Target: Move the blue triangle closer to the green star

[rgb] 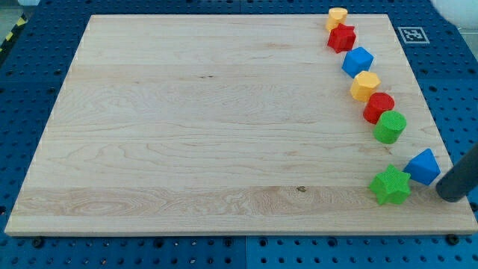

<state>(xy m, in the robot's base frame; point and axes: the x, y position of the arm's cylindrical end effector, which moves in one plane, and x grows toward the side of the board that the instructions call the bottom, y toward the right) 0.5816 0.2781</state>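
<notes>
The blue triangle (pixel 423 166) lies near the board's right edge, low in the view. The green star (pixel 390 185) sits just to its lower left, a small gap between them. My tip (pixel 450 194) is the dark rod's lower end at the view's right edge, just right of and slightly below the blue triangle, close to it but apart.
A curved row of blocks runs down the right side: yellow block (pixel 337 16), red block (pixel 341 36), blue block (pixel 358 61), yellow block (pixel 365 85), red block (pixel 379 107), green block (pixel 390 127). The wooden board (pixel 209 127) lies on a blue pegboard.
</notes>
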